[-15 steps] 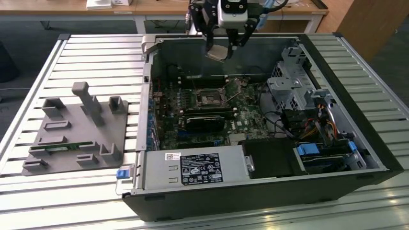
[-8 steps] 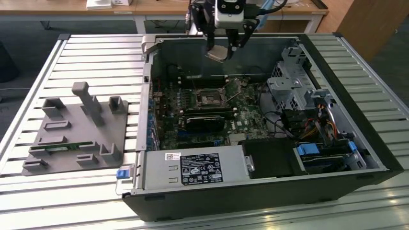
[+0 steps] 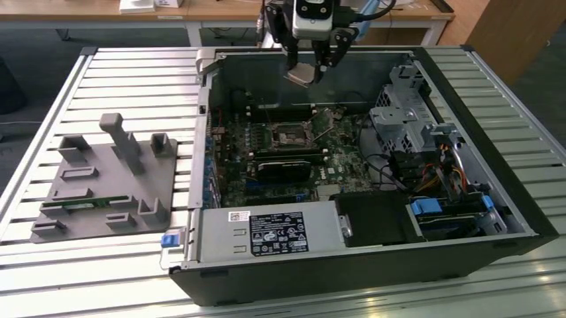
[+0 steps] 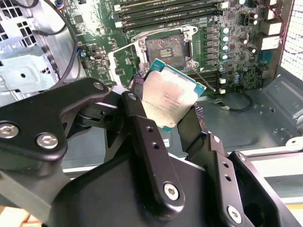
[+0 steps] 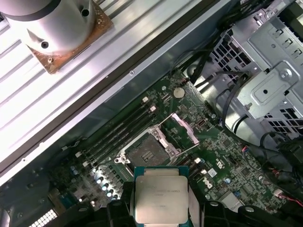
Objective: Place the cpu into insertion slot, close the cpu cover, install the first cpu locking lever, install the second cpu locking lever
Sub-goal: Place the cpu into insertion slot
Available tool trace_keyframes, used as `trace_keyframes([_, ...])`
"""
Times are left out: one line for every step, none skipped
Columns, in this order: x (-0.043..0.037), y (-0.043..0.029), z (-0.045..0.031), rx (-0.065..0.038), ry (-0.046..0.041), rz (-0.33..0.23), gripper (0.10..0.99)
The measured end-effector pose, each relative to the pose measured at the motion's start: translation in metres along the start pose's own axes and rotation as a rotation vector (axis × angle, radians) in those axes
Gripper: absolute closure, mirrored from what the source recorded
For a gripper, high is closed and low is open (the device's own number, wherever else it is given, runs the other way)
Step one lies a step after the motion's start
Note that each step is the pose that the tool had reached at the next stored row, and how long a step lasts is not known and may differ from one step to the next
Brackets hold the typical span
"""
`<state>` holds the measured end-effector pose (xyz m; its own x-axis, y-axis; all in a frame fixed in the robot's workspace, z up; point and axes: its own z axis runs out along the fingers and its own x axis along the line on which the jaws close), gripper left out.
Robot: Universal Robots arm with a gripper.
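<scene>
My gripper [image 3: 311, 66] hangs above the far wall of the open computer case [image 3: 495, 218], shut on the cpu [image 3: 301, 73]. Both wrist views show this square silver-topped chip clamped by its edges between the black fingers [image 4: 142, 118], tilted, with the gripper [image 4: 168, 97] well above the motherboard. The insertion slot [image 3: 289, 134] is a dark square socket with a silver rim in the middle of the board, bare inside [image 4: 165, 47] [image 5: 144, 152]. The cpu cover [image 5: 184, 128] stands swung open beside the socket. The cpu [image 5: 160, 198] is still off to one side of the socket.
Long black memory slots [image 4: 165, 12] run beside the socket. A black card [image 3: 283, 169] lies in front of it. A metal drive cage [image 3: 402, 126] with cables is at the exterior view's right, and a grey fixture tray [image 3: 106, 179] at its left.
</scene>
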<state>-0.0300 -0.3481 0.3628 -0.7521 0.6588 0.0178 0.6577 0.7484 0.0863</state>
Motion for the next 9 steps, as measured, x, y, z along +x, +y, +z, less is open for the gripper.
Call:
trace_keyframes([0.0001,-0.0001,0.0001,0.0,-0.0004,0.005,0.549])
trace_keyframes([0.0001,-0.0001,0.0003,0.0,-0.0009,0.01,0.549])
trace_keyframes([0.0002,-0.0002,0.0005,0.0,-0.0015,0.016,0.549])
trace_keyframes([0.0002,-0.0002,0.0006,0.0,-0.002,0.023,0.549])
trace_keyframes([0.0002,-0.0003,0.0008,0.0,-0.0026,0.029,0.549])
trace_keyframes([0.0002,-0.0003,0.001,-0.001,-0.0033,0.036,0.549])
trace_keyframes([0.0003,-0.0004,0.0012,-0.001,-0.0039,0.044,0.549])
trace_keyframes([0.0003,-0.0004,0.0013,-0.001,-0.0046,0.052,0.549])
trace_keyframes([0.0004,-0.0005,0.0015,-0.001,-0.0053,0.06,0.549])
